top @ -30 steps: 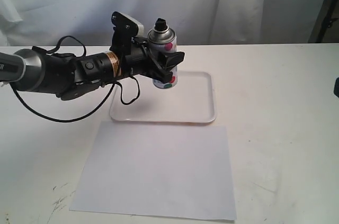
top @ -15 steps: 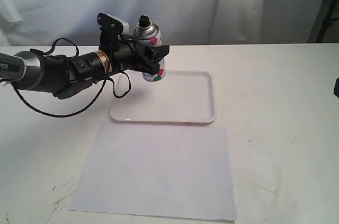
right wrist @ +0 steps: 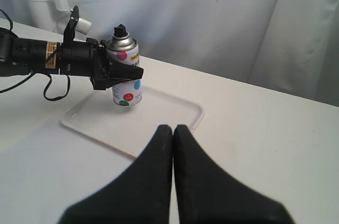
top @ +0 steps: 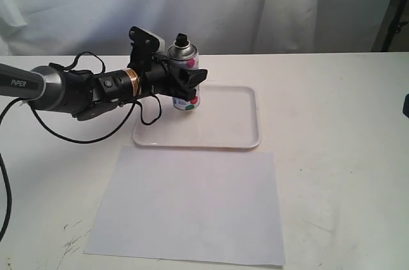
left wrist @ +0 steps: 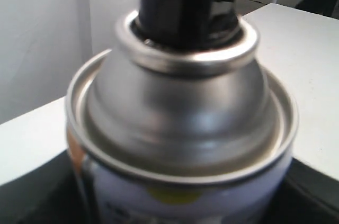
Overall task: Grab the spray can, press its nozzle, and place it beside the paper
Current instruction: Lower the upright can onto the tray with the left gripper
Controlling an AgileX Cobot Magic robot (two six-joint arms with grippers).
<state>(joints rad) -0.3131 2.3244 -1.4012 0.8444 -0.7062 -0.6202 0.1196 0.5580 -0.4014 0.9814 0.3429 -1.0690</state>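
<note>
The spray can [top: 186, 85], white with pink, green and blue dots, stands upright in my left gripper [top: 190, 82], which is shut on its body from the left side. Its black nozzle [top: 181, 41] points up, with nothing touching it. The can's base is at or just above the white tray's [top: 256, 123] back left part; contact cannot be told. The left wrist view is filled by the silver shoulder [left wrist: 180, 113] and the nozzle [left wrist: 185, 1]. The paper [top: 192, 206] lies flat in front of the tray. My right gripper [right wrist: 173, 128] is shut and empty, far from the can [right wrist: 126, 75].
White curtains hang behind the white table. The left arm and its black cable [top: 77, 136] stretch over the table's left side. A dark object [top: 406, 104] shows at the right edge. Scuff marks [top: 70, 238] lie by the paper's near left corner.
The left gripper swung the can left and slightly up, then brought it back a little to the right and lower, close to the tray. The right gripper's edge has not moved.
</note>
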